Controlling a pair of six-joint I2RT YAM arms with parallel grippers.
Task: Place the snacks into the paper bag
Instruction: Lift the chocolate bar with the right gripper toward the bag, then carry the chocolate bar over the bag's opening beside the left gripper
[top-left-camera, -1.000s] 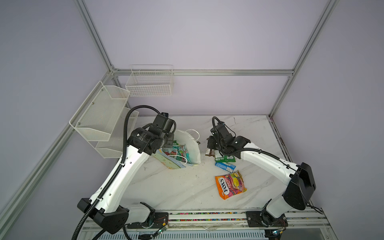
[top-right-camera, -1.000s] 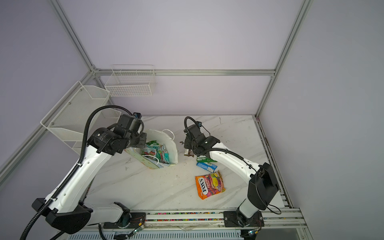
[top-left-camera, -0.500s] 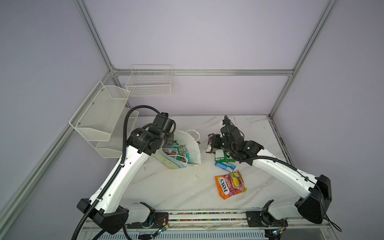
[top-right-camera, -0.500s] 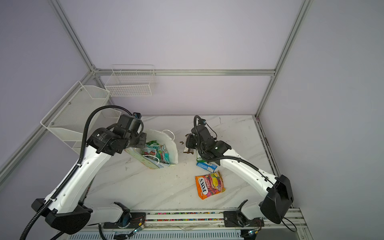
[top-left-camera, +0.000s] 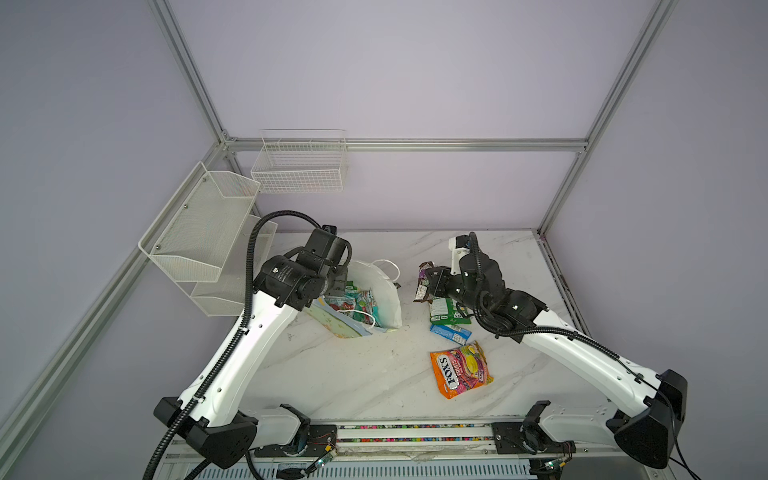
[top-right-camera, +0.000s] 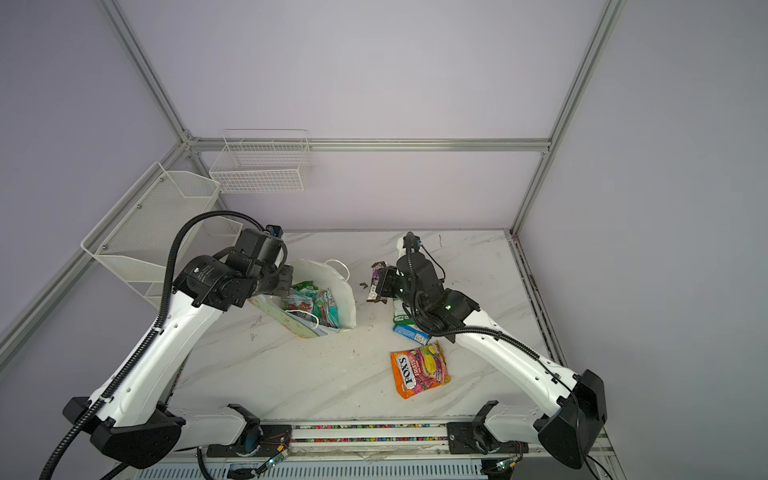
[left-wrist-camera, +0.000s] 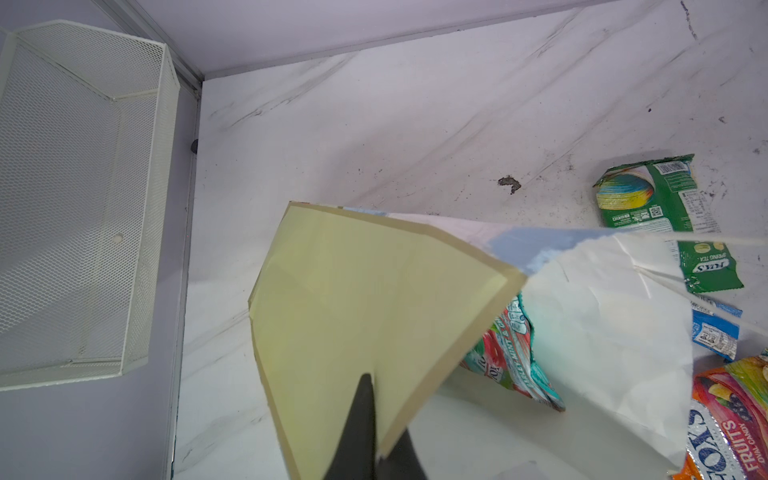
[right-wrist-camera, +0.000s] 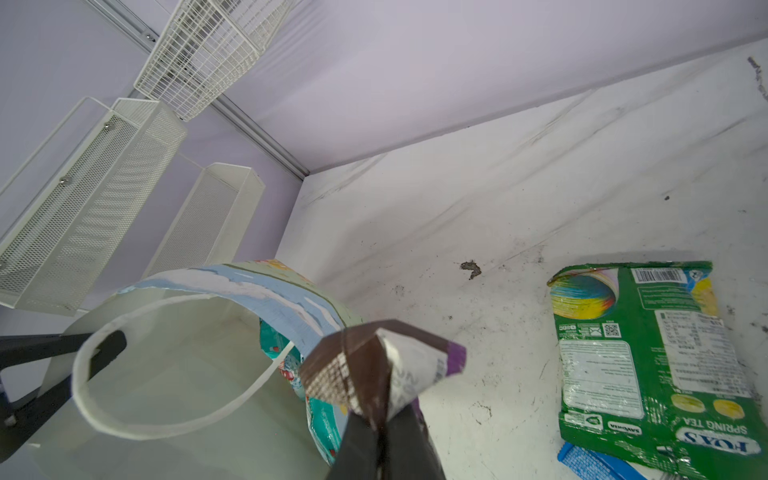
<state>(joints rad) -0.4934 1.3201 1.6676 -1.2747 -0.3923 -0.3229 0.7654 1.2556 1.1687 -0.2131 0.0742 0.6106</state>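
1. Since a second ago, the right arm has stretched out and its shoulder link has dropped low to the right. The right gripper (top-left-camera: 435, 286) has raised the dark wrapper (right-wrist-camera: 365, 365) clear of the table (top-left-camera: 353, 374). The left arm and the bag haven't moved.
2. Step in hand is carrying the wrapper to the bag. Next is a short move across over the rim, clear of the cord handle (top-left-camera: 388, 266), then release. The wrapper is light and may cling to a finger.
3. Nearest is the orange FOX'S packet (top-left-camera: 460, 369), then the blue packet (top-left-camera: 450, 332) with the green packet (top-left-camera: 446, 313) partly over it. All three are still unbagged.
4. The right gripper's jaws are pinched tight on one end of the wrapper, in the air beside the bag mouth, wrist aimed at it.
5. The paper bag (top-left-camera: 386, 299) is upright, mouth open upward, with teal packets (top-left-camera: 357, 305) inside.
6. The left gripper (left-wrist-camera: 372, 411) is clamped on the bag's rim, one finger inside, holding the mouth open. Can't tell if the bag rests fully on the table.
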